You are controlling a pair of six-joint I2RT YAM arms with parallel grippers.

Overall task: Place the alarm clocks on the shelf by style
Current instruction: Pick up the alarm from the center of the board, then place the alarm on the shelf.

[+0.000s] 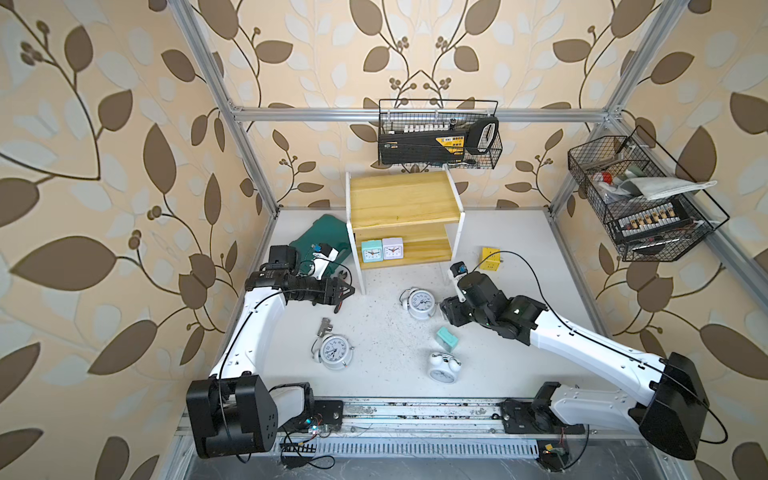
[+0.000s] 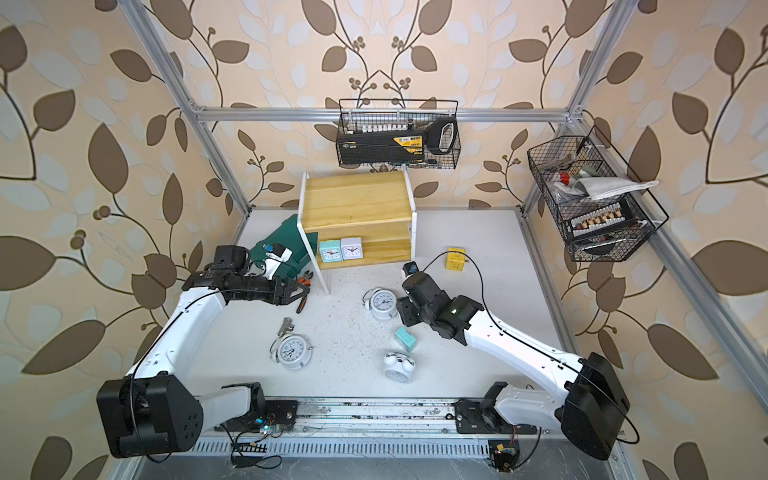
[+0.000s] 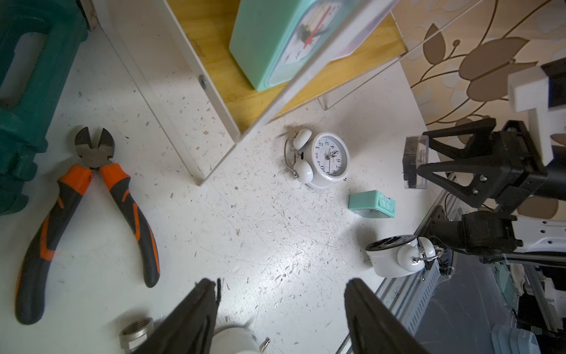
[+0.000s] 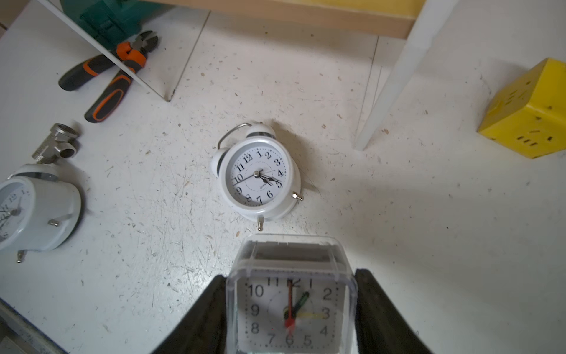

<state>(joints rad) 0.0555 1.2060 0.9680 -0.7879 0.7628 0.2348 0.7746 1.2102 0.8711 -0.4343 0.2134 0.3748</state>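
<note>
The shelf [image 1: 399,195] stands at the back of the worktop [image 1: 519,232]; on its lower board, at the left end, a mint clock [image 1: 371,251] and a lilac clock [image 1: 392,248] stand close side by side, dials to the front. A wire basket [image 1: 492,160] hung on the back rail holds a black-and-yellow case [image 1: 432,145]; a second basket [image 1: 582,166] on the right-hand frame holds a folded pale cloth [image 1: 673,189] above a black tray of small pieces [image 1: 648,218].

The right jaws are clamped on the two sides of a grey clock [image 4: 291,306], its dial toward the wrist camera; the arm hides it in both top views. The left jaws stand apart with nothing between them, beside the shelf's left leg and over orange-handled pliers [image 2: 303,291].

A round clock [image 1: 420,303] lies dial up just beside the right jaws, on the shelf's side of them, before the open front; a second round clock [image 1: 334,351] lies dial up nearer the left arm, a metal pipe fitting [image 1: 324,326] just beside its bells; a third round clock [image 1: 442,368] sits nearer the front edge, its back turned to the shelf; a loose mint clock [image 1: 448,338] rests between the first and the third, showing its back in the left wrist view. A yellow cube [image 1: 490,259] sits right of the shelf; a green case [image 1: 322,237] lies against the shelf's left side.
</note>
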